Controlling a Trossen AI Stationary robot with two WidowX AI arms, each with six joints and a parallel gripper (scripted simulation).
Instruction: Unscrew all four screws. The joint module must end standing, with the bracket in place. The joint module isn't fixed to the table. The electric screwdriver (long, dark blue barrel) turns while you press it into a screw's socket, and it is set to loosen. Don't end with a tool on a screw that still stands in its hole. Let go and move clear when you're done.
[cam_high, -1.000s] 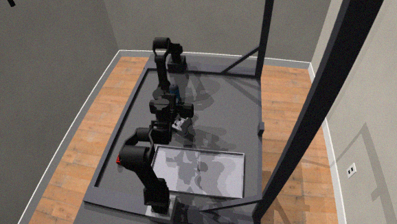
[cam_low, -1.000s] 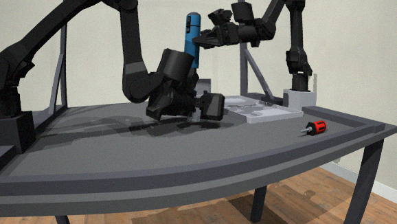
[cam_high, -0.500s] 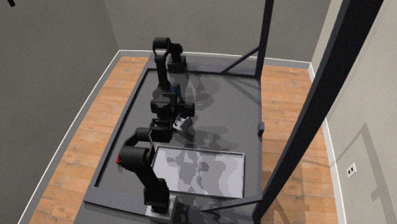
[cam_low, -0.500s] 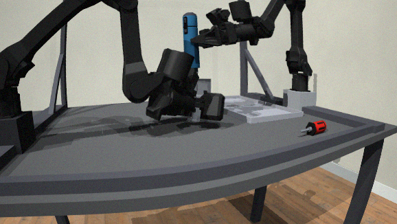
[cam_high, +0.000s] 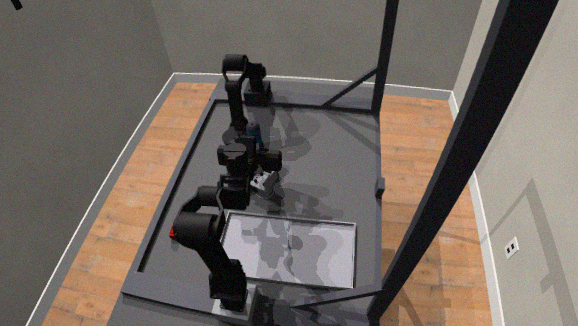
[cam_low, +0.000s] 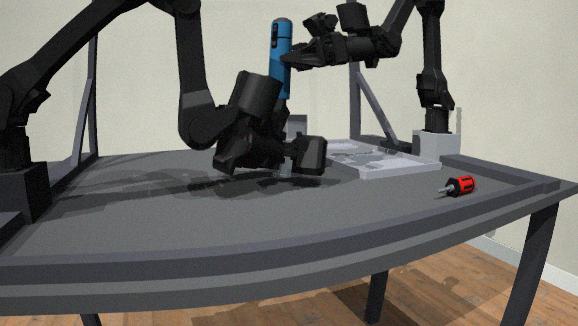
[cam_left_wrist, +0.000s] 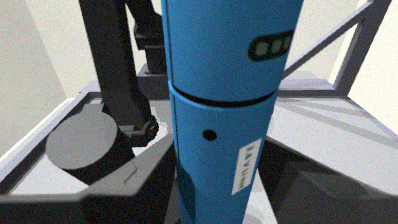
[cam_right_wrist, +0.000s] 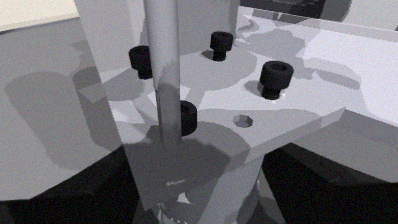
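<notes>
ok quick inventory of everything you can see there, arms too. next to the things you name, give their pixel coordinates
electric screwdriver (cam_high: 254, 132) (cam_low: 280, 45) (cam_left_wrist: 225, 120) (cam_right_wrist: 165, 65): one, blue, upright above the joint module
joint module (cam_high: 264, 184) (cam_low: 286, 167) (cam_right_wrist: 300, 120): one, pale grey, on the table
screws (cam_right_wrist: 276, 75): four, black, standing on the module's plate
second tool (cam_high: 172, 232) (cam_low: 464, 185): one, red and black, lying on the table
tray (cam_high: 292, 218) (cam_low: 400, 171): one, whitish, beyond the module in the exterior view
table (cam_high: 325, 150) (cam_low: 200, 215): one, grey, underneath
wall socket (cam_high: 511, 247): one, white, right wall in the top view
left pincer (cam_low: 284, 59) (cam_left_wrist: 215, 141): one, black, on the screwdriver barrel
right pincer (cam_low: 287, 160) (cam_right_wrist: 202, 141): one, black, around the module
</notes>
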